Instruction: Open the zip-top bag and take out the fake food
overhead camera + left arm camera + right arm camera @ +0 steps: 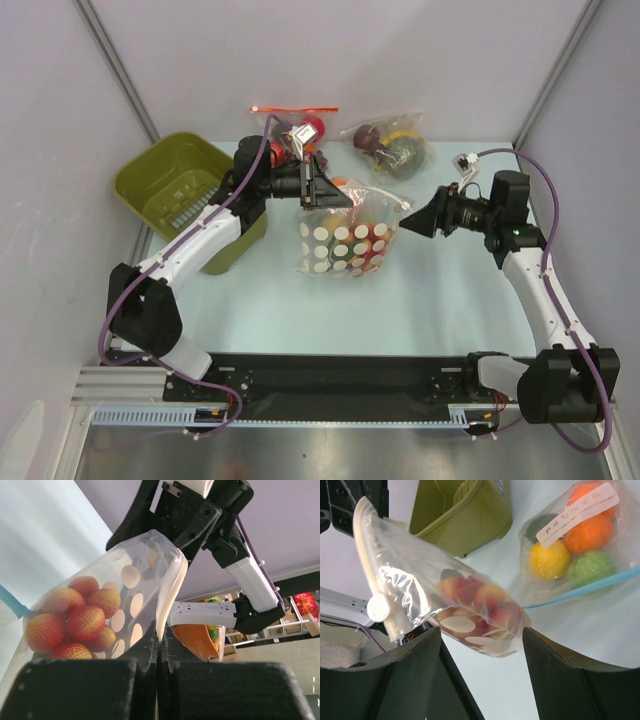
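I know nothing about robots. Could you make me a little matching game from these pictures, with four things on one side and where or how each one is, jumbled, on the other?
Things:
1. left jaws
2. right jaws
3. fake food
4. green bin

States:
A. open, holding nothing
B. on the table, far left
C. inside the zip-top bag
D. shut on the zip-top bag's edge

Pairs: 1-D, 2-A, 3-C, 4-B
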Robot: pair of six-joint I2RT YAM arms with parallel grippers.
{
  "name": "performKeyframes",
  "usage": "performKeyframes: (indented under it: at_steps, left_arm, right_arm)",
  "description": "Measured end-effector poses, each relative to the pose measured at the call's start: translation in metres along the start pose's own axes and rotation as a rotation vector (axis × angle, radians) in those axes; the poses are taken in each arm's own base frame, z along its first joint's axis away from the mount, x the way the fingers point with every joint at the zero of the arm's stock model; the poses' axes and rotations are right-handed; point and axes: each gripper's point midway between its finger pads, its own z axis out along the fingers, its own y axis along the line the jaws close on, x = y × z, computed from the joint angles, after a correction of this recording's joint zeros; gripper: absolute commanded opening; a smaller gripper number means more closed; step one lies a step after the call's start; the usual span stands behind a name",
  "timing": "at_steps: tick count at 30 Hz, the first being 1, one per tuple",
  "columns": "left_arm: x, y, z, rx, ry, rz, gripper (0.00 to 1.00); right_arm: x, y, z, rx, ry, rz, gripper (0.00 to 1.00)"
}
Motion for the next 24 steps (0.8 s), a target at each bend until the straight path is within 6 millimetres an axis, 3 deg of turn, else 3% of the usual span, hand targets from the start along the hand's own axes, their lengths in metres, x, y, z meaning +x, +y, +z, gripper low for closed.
performKeyframes:
  at_steps: [14,21,22,24]
  left_arm:
    - [0.011,0.000,-0.001,0.046,0.030,-0.062,0.00]
    - [0.018,0.003,-0.002,0.054,0.049,-0.081,0.00]
    - [0.020,0.005,-0.002,0.049,0.053,-0.081,0.00]
    - [0.022,0.009,-0.003,0.037,0.059,-0.085,0.00]
  right_arm:
    - [-0.016,0.004,0.022,-0.106,-0.067,-0.093,0.68]
    - [-0.019,0.016,0.030,-0.187,-0.098,-0.076,0.30]
    - [-0.022,0.019,0.030,-0.202,-0.104,-0.072,0.19]
    - [-0.026,0.023,0.031,-0.228,-0.113,-0.063,0.06]
